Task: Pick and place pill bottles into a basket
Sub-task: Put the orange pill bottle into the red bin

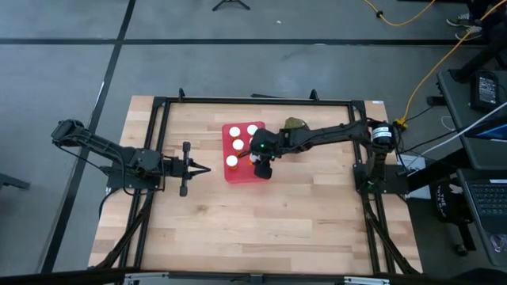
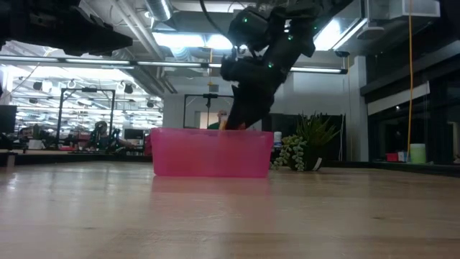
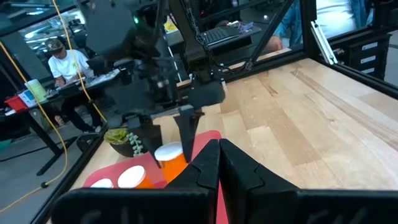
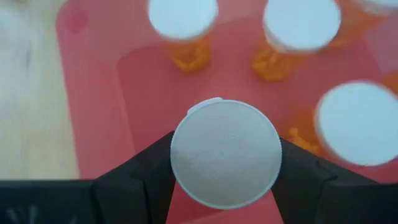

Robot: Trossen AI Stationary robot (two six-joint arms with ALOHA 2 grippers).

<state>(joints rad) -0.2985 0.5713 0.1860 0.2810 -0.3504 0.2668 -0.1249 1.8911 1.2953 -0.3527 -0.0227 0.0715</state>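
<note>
Table (image 1: 261, 222) of pale wooden planks fills your overhead view, framed by black rails. Near its middle sits the flat red-pink rectangular basket (image 1: 230, 176) with low walls; from table height you see its translucent pink wall (image 2: 212, 153). Just past its far right corner stands a small green plant (image 1: 295, 123).

Your right tool (image 1: 262, 167) is lowered into the basket's right side, fingers spread around a small orange pill bottle with a round white cap (image 4: 225, 154) and closed against its sides; you see a finger (image 4: 134, 180) pressed to the cap on each side. Five more white-capped orange bottles (image 1: 236, 144) stand upright in the basket beside it.

Your left tool (image 1: 204, 168) waits over bare table left of the basket, fingers fully together, holding nothing.
</note>
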